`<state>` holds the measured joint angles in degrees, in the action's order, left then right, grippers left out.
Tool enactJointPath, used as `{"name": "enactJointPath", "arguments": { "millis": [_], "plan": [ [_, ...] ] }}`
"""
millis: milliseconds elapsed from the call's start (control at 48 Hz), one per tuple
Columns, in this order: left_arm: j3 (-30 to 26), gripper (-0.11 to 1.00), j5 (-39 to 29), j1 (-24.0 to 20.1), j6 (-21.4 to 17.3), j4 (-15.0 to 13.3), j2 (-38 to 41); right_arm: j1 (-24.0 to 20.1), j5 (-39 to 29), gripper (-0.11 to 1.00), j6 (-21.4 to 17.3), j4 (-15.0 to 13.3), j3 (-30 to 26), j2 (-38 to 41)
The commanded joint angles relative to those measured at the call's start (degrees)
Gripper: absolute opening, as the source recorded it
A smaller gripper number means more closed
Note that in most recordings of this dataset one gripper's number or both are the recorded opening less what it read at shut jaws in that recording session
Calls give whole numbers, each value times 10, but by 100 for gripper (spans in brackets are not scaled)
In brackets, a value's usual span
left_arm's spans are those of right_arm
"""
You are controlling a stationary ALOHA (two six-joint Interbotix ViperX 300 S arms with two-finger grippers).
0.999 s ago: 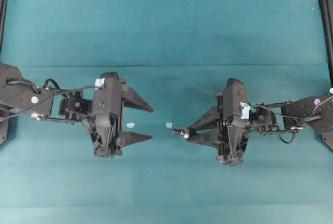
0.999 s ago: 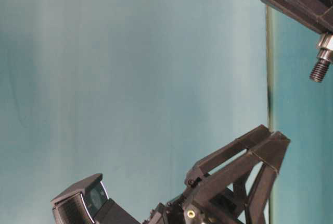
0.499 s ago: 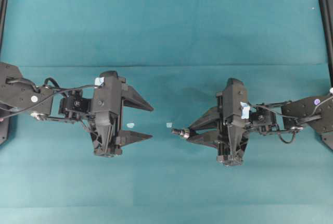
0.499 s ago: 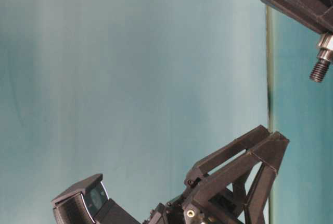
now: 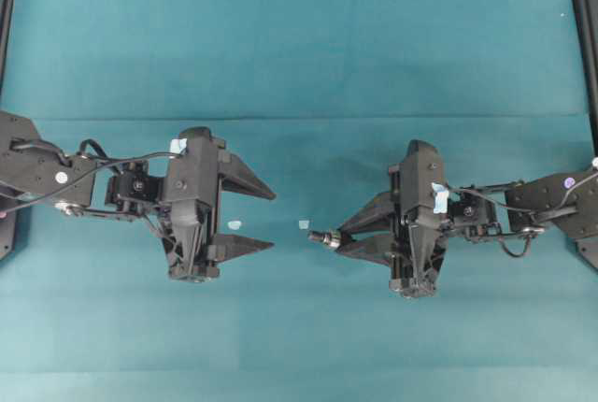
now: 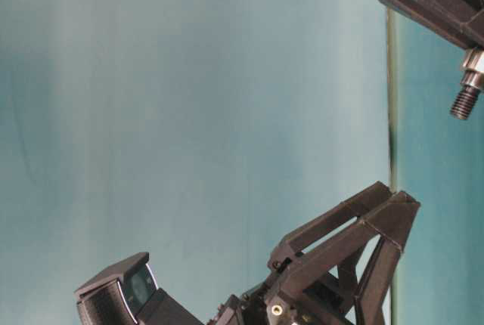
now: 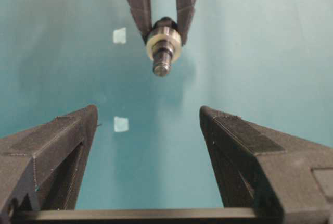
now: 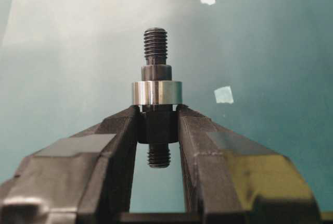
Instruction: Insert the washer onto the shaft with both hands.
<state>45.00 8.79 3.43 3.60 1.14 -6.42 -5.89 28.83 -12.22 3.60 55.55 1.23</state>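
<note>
the shaft (image 8: 155,104) sits clamped between the fingers of the right gripper (image 5: 338,236), whose jaws are closed on its thick dark middle section, and it is the best landmark here. in the right wrist view its threaded end points away from the gripper, a second shorter threaded stub shows behind the grip between the fingers, and the washer (image 8: 156,92), a shiny silver-grey ring, is already seated around the shaft just ahead of the fingertips, resting against them. from the left wrist view the same ring shows pale around the shaft, with the stepped tip poking toward that camera. in the overhead view the shaft juts out of the right gripper's tips toward the left gripper (image 5: 273,221), roughly level with that gripper's lower finger, and a clear stretch of teal table cloth (image 5: 299,56) lies between the shaft's tip and those fingers, so the two are apart. the left gripper's jaws stand wide open and hold nothing; its two fingers (image 7: 57,146) frame the shaft from a distance in its own camera. two small pale blue tape scraps (image 5: 303,224) lie on the cloth near the shaft, one just beside its tip and the other closer to the left gripper's open fingers. in the table-level view the shaft's threaded end and a bright band behind it show at the right edge, below the right arm's dark finger.
</note>
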Motion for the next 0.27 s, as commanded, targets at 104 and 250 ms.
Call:
{"name": "enactJointPath", "arguments": {
  "millis": [104, 250],
  "plan": [
    [-4, 84, 3, 1, -2, 2, -11, -1, 4, 0, -3, -1, -9, -5],
    [-4, 84, -4, 2, -2, 2, -11, -1, 4, 0, -3, -1, -9, -5]
  ]
}}
